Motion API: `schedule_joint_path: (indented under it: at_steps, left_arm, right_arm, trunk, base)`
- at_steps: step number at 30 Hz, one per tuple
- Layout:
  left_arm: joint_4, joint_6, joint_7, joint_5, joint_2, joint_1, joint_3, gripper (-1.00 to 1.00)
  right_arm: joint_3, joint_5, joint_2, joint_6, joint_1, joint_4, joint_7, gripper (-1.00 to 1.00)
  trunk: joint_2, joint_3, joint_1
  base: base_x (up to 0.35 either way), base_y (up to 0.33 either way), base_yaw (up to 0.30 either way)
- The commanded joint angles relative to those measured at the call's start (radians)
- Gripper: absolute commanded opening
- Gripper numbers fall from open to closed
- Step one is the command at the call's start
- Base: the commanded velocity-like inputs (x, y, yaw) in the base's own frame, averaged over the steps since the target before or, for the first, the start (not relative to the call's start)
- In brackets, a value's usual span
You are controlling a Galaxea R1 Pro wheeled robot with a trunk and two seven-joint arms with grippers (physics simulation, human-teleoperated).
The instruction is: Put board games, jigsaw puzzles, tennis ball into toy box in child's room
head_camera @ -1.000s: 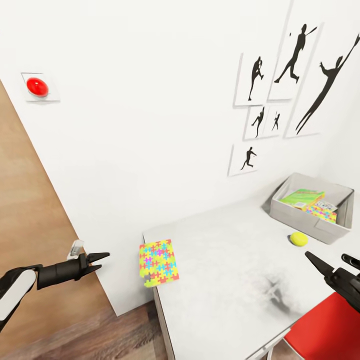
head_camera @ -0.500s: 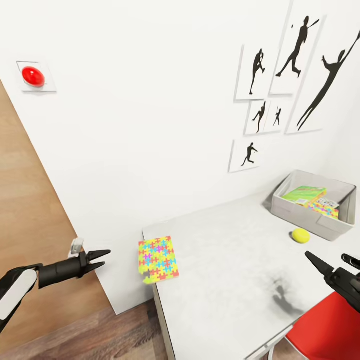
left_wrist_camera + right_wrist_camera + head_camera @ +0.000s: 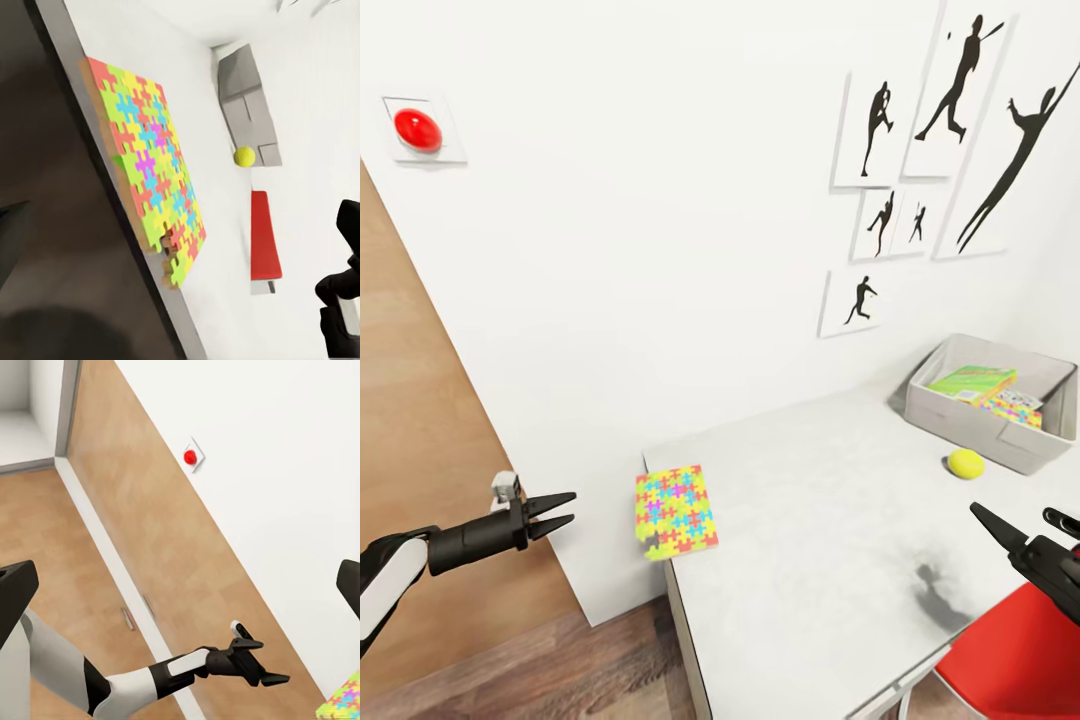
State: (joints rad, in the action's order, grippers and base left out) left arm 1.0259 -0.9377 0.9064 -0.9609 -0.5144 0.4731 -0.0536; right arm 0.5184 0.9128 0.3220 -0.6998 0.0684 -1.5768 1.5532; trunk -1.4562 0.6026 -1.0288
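A bright multicoloured jigsaw puzzle (image 3: 675,512) lies flat on the white table (image 3: 810,580), at its left edge, and looms large in the left wrist view as the puzzle (image 3: 150,172). The yellow tennis ball (image 3: 965,463) rests on the table just in front of the grey toy box (image 3: 980,432). In the box lie a green board game (image 3: 972,381) and another colourful box (image 3: 1015,410). My left gripper (image 3: 572,508) hangs open to the left of the table, level with the puzzle and apart from it. At the lower right my right gripper (image 3: 1010,512) is open and holds nothing.
A red chair (image 3: 1020,650) stands at the table's near right corner under my right arm. A white wall with black silhouette pictures (image 3: 960,130) backs the table. A red button (image 3: 417,130) sits on the wall at the upper left, beside a wooden door (image 3: 410,450).
The whole picture has shifted: the wall pictures, button and toy box sit higher in the frame, so the camera has moved. Both grippers hold about the same pose.
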Motion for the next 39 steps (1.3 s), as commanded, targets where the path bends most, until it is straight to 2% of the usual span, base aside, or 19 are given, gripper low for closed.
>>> schedule_joint_path:
  at_steps: [1,24,39]
  left_arm:
    - [-0.001,-0.004,0.003,-0.004,-0.001,0.001,-0.002,1.00]
    - [-0.001,-0.004,0.007,-0.005,0.000,0.001,0.001,1.00]
    - [0.001,-0.004,0.008,-0.007,0.001,0.001,0.001,1.00]
  right_arm:
    - [0.000,0.001,0.000,-0.010,0.001,0.000,0.002,1.00]
    - [-0.003,0.000,-0.003,-0.007,0.001,0.000,0.001,1.00]
    - [-0.003,-0.001,-0.010,-0.007,0.001,-0.001,0.001,1.00]
  trunk:
    - [-0.008,0.004,-0.004]
    - [-0.169,0.076,-0.092]
    - [-0.169,0.076,-0.092]
  base:
    - [0.000,0.000,0.000]
    - [0.000,0.000,0.000]
    - [0.000,-0.042,0.000]
